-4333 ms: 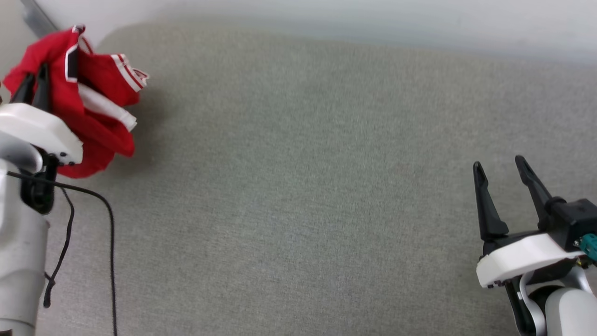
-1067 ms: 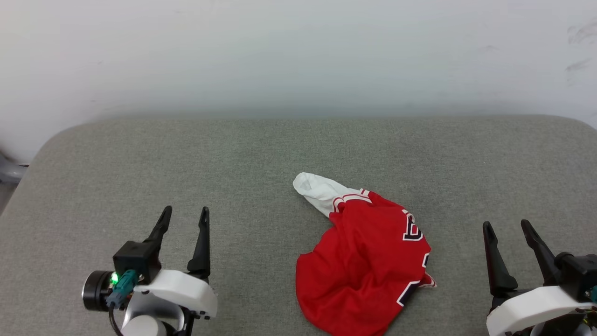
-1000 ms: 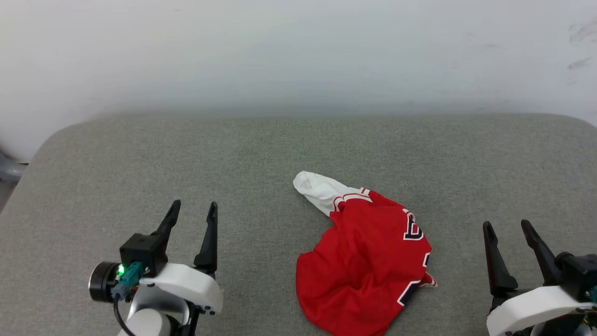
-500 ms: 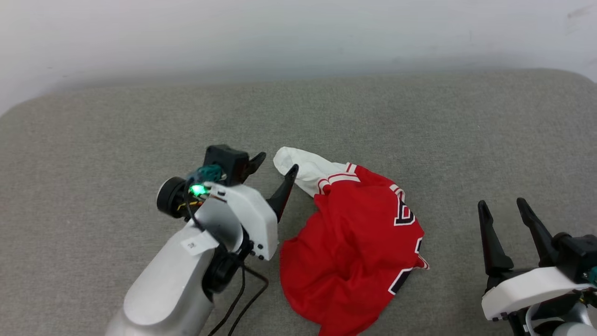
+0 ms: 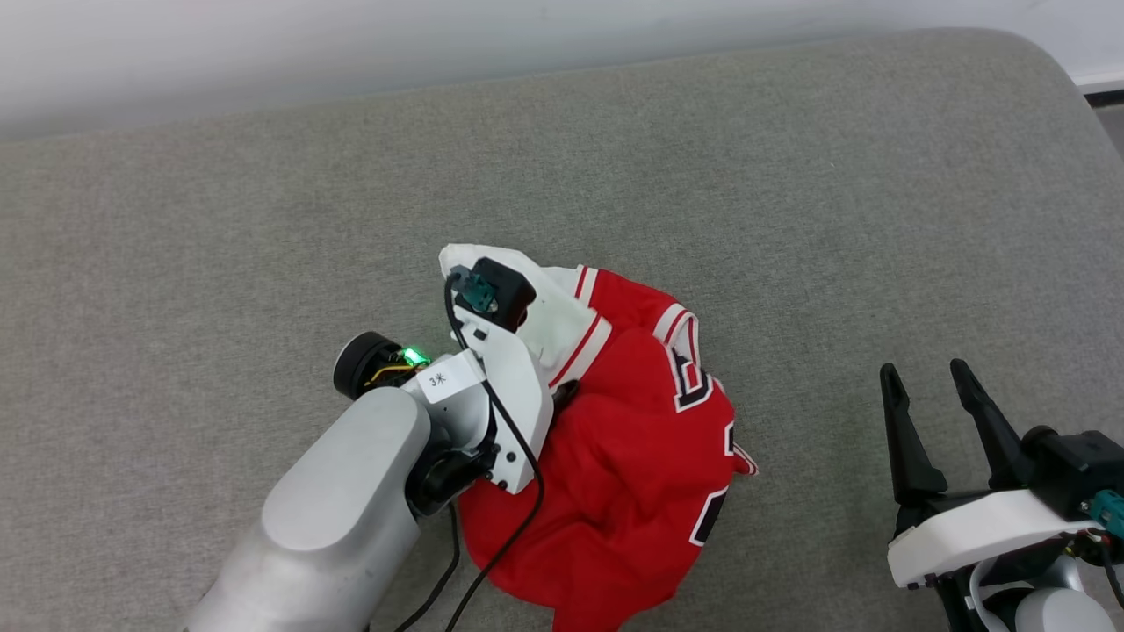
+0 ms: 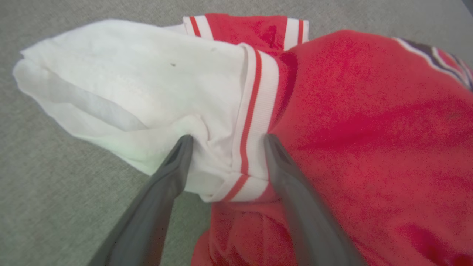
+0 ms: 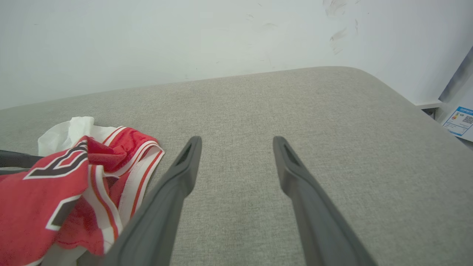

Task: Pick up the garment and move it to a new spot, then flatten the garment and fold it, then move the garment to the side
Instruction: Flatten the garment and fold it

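The garment (image 5: 632, 456), a red jersey with a white sleeve and black lettering, lies crumpled on the grey surface. My left wrist (image 5: 505, 395) hangs over its upper left part and hides some of the sleeve. In the left wrist view, my left gripper (image 6: 227, 139) is open, its fingertips pressed into the fabric on either side of the white sleeve's (image 6: 140, 85) striped cuff (image 6: 255, 107). My right gripper (image 5: 924, 371) stands open and holds nothing, to the right of the garment. In its own view the right gripper (image 7: 237, 140) points over bare surface, with the garment (image 7: 55, 184) at the left.
A grey fabric-covered surface (image 5: 263, 219) carries everything. A white wall (image 7: 147, 37) rises behind it. The surface rounds off at its far right corner (image 5: 1054, 79). A black cable (image 5: 518, 509) from my left arm trails over the garment's near part.
The head camera has tilted down. My left gripper let go of the garment, then swung in from the lower left and came down over the white sleeve. The right gripper has moved sideways.
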Robot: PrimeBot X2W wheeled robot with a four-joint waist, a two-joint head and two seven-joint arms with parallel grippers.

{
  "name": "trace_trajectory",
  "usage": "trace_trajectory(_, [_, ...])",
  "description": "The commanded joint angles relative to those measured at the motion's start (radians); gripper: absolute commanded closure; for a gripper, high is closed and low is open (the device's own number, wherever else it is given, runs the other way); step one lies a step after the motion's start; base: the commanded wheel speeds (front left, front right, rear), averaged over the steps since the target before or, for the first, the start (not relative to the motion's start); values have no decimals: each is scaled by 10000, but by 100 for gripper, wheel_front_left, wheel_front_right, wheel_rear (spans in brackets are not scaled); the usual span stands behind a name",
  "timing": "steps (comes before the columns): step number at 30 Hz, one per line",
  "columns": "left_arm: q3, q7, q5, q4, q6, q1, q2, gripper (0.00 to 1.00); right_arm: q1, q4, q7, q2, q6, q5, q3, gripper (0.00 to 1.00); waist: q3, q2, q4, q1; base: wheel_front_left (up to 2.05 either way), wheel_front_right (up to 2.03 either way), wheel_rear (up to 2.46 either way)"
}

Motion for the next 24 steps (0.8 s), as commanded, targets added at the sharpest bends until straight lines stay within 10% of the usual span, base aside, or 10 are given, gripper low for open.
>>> trace_trajectory(1, [-79, 201, -44, 70, -25, -134, 97, 28, -144, 37, -82, -6, -3, 45, 29, 0, 60, 0, -69, -1, 0, 0, 0])
trace_trajectory(2, [-253, 615, -257, 162, -78, -221, 166, 100, -188, 196, -188, -6, -3, 98, 44, 0, 91, 0, -101, -1, 0, 0, 0])
trace_trajectory(24, [-126, -2058, 855, -2548, 1205, 1869, 1836, 100, 142, 113, 152, -6, -3, -189, -490, 0, -1091, 0, 1451, -1, 0, 0, 0])
